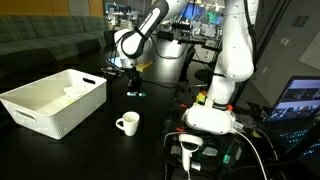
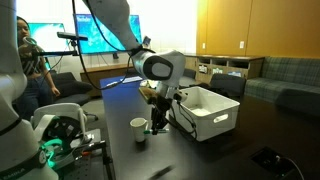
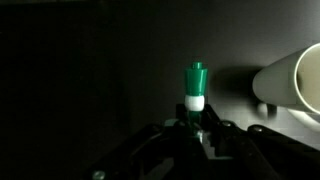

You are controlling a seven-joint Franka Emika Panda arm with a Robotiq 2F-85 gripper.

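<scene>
Gripper (image 3: 196, 132) is closed on a marker (image 3: 197, 88). The jaws pinch the white barrel, and the green cap end sticks out past the fingertips over the dark table (image 3: 80, 70). In both exterior views the marker lies roughly sideways across the fingers, with the hand well above the tabletop.

Risk 1: only a short stretch of barrel sits between the jaws. If the hand drops too low, the cap likely jams on the table and the marker twists or slides up out of the pinch. The wrist view is dim and the surface is black, so height is hard to judge.

Risk 2: a white mug (image 3: 292, 85) stands near the hand, off to one side and apart from the marker. It looks light. A low sideways move could clip its rim with the cap or a finger, then tip or shove it.

Risk 3: a white bin (image 1: 88, 103) sits further out on another side of the hand. A swing that way at this height probably catches the bin wall and knocks the marker askew.
</scene>
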